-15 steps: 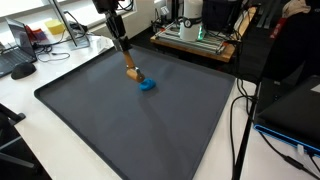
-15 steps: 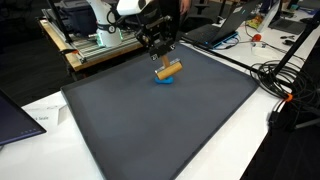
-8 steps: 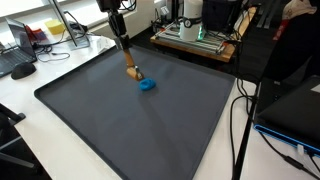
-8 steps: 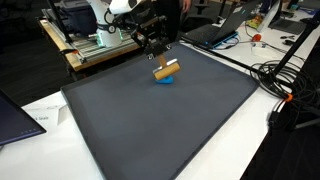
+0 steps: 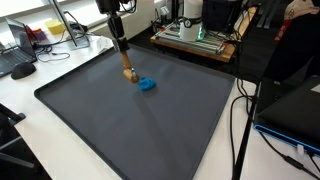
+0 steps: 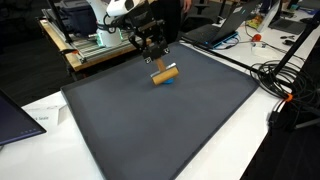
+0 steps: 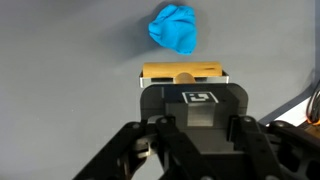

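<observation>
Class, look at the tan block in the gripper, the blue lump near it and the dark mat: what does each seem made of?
The tan block: probably wood, matt, unpainted, from its pale brown tone. The blue lump: soft, perhaps crumpled cloth or putty; creases show. The dark mat: maybe rubber or felt, even grey, no shine.

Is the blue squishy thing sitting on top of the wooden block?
No, in the wrist view the blue thing lies on the gray mat, apart from the wooden block.
</observation>
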Controlling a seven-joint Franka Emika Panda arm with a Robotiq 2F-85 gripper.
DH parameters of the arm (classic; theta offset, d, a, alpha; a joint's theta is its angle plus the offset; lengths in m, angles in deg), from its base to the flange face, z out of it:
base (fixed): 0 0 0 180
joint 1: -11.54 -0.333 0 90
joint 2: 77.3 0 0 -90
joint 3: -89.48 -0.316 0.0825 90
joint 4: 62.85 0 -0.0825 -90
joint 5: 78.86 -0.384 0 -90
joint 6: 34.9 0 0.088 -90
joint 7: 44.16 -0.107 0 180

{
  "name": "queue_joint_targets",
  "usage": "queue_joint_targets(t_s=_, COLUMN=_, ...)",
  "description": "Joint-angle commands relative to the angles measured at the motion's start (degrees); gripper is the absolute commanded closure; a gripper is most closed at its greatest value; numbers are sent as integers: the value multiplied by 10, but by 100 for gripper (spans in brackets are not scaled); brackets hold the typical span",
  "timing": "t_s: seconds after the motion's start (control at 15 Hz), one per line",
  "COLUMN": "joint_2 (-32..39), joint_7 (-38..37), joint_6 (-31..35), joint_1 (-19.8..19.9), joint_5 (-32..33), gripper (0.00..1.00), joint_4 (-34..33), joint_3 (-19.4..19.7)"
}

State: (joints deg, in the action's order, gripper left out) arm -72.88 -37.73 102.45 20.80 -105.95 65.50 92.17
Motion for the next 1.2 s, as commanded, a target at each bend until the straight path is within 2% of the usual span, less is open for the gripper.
queue_joint_targets(t_s=0.0, joint_2=-36, joint_7=14, joint_6=45, joint_1=-7, joint_5=-29, gripper=78, joint_4=51, joint_3=9)
queue_joint_targets(t_s=0.33, joint_2=-86, joint_7=-6, joint_6=128, joint_1=-22, joint_5=-25, gripper=78, joint_4=128, joint_3=4)
queue_joint_targets(t_s=0.67, joint_2=-137, joint_7=-72, joint_6=200, joint_1=-57, joint_5=18, gripper=78, joint_4=193, joint_3=-9)
queue_joint_targets(t_s=0.87, joint_2=-157, joint_7=-156, joint_6=247, joint_1=-67, joint_5=95, gripper=78, joint_4=224, joint_3=-34)
queue_joint_targets(t_s=1.13, joint_2=-176, joint_7=-329, joint_6=271, joint_1=-32, joint_5=281, gripper=78, joint_4=247, joint_3=-97)
